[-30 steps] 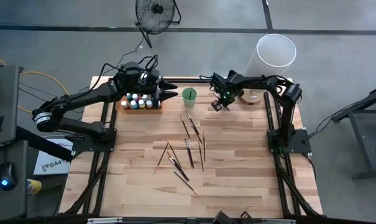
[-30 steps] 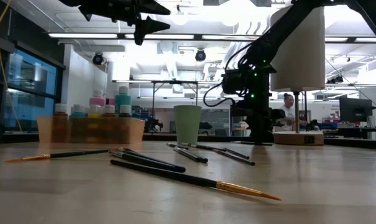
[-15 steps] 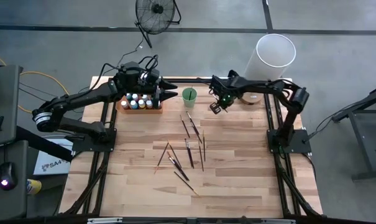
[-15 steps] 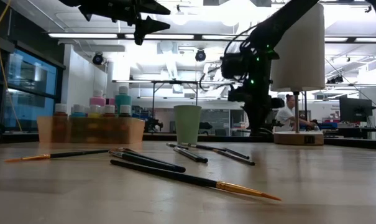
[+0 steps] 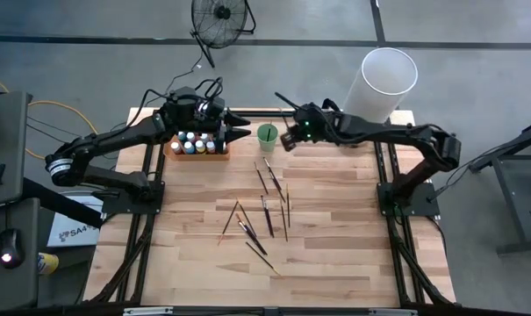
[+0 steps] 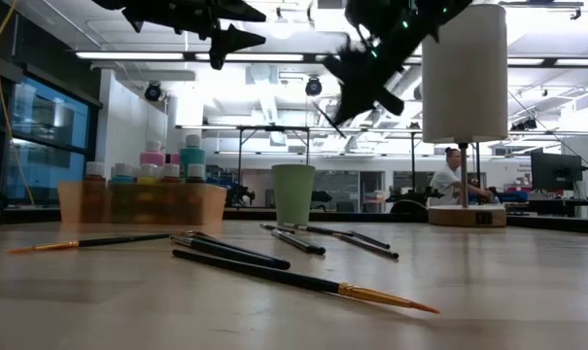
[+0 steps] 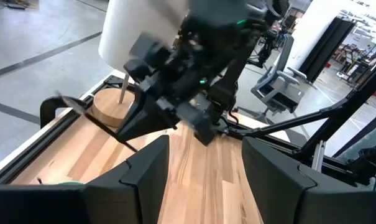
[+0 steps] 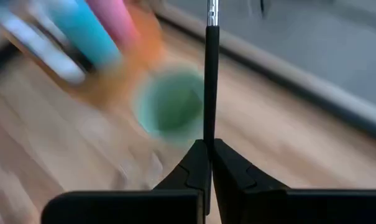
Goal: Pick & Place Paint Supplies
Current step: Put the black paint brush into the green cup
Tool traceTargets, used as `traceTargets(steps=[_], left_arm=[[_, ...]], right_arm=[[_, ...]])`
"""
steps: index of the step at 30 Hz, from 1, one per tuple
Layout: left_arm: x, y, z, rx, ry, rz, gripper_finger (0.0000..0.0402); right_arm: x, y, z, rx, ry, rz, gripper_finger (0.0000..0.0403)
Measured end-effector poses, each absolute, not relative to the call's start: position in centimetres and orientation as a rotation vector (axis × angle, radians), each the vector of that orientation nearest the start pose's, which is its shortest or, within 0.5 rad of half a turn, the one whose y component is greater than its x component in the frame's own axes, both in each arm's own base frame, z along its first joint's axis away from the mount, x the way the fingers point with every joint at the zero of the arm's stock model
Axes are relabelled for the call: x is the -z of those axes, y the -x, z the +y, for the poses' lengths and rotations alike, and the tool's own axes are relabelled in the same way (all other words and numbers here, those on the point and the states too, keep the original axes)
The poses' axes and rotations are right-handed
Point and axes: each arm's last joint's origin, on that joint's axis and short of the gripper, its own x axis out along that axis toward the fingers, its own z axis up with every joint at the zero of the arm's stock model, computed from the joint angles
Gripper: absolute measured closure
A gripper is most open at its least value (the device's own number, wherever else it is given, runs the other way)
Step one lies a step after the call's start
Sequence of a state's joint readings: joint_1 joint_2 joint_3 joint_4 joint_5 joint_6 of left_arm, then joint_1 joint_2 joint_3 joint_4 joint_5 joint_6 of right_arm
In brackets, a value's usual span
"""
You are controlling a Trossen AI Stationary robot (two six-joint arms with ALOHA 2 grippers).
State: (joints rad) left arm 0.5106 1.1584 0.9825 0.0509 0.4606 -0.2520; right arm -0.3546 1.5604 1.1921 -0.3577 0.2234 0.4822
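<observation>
My right gripper (image 5: 289, 140) hangs high over the table's far middle, just right of the green cup (image 5: 267, 133), shut on a thin dark brush (image 8: 210, 74). That brush also shows in the left wrist view (image 7: 94, 119). Several more brushes (image 5: 265, 206) lie flat on the wood. My left gripper (image 5: 240, 125) waits open in the air over the orange tray (image 5: 169, 151). The tray holds small capped paint bottles (image 5: 195, 143) and taller pink and blue ones (image 6: 177, 156). My right gripper pinches the brush's dark handle (image 8: 208, 138) between its two fingertips (image 8: 191, 165). The brush runs on along the fingers, its metal ferrule end (image 8: 211, 11) away from them. The fingers slant downward from the table's right. The brush is lifted clear, just right of the cup.
A big white lamp on a round wooden stand (image 5: 383, 83) rises at the far right, behind my right arm. The loose brushes (image 6: 274, 267) are spread over the table's middle; bare wood lies near the front edge. A person sits in the room beyond (image 6: 452, 175).
My right gripper has risen well clear of the table and swung from the far right toward the green cup. It has tipped up from pointing steeply down to a slant and has stayed shut.
</observation>
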Motion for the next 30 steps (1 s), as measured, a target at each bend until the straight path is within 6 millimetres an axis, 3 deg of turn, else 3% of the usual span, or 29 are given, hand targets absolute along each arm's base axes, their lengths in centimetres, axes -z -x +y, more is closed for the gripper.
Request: traceTargets(steps=[5, 14, 20, 30], left_arm=[[-35.0, -23.2, 11.5, -0.064, 0.309, 0.103, 0.0202], [-35.0, -23.2, 11.5, -0.064, 0.310, 0.103, 0.0202], [-35.0, -23.2, 11.5, -0.063, 0.300, 0.103, 0.0202], [-35.0, -23.2, 11.5, -0.061, 0.299, 0.104, 0.0202]], right_arm=[[-27.5, -34.0, -11.3, 0.750, -0.384, 0.415, 0.0399], [-23.3, -37.3, -12.5, 0.856, -0.440, 0.302, 0.0399], [-20.8, -38.1, -12.9, 0.863, -0.447, 0.352, 0.0399], [-20.5, -38.2, -12.9, 0.853, -0.473, 0.355, 0.0372]])
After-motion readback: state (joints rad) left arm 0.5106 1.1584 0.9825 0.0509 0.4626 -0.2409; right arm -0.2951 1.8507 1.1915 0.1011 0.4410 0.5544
